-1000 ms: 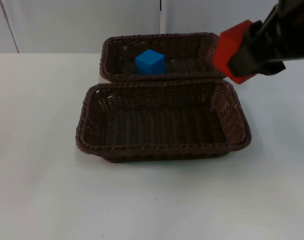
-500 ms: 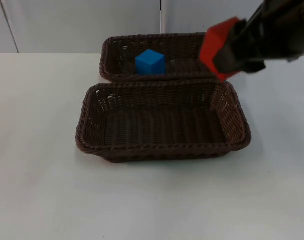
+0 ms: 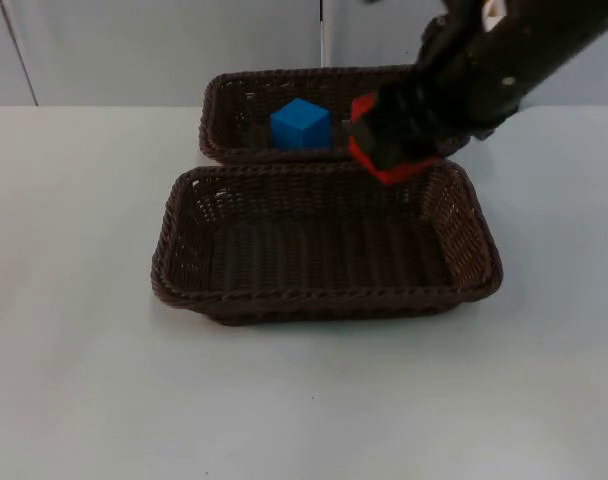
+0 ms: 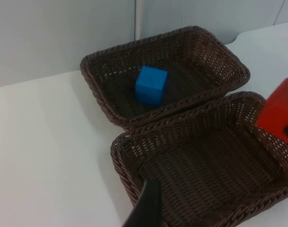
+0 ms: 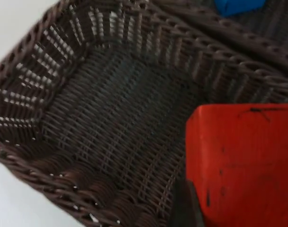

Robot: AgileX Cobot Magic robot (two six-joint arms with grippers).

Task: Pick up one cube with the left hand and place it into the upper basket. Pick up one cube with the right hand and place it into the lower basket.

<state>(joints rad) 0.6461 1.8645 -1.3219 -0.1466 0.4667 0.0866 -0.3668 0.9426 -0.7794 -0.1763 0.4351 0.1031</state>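
My right gripper is shut on a red cube and holds it above the far right part of the lower basket, near that basket's back rim. In the right wrist view the red cube hangs over the lower basket's woven floor. A blue cube lies in the left half of the upper basket. My left gripper waits off to the left, looking across at the blue cube, both baskets and the red cube.
The two brown wicker baskets stand rim to rim in the middle of the white table. The grey partition wall rises right behind the upper basket. White table top lies open to the left, right and front of the baskets.
My right arm has swung left and down with the red cube, from beside the upper basket's right end to over the lower basket's back right part. The blue cube has not moved.
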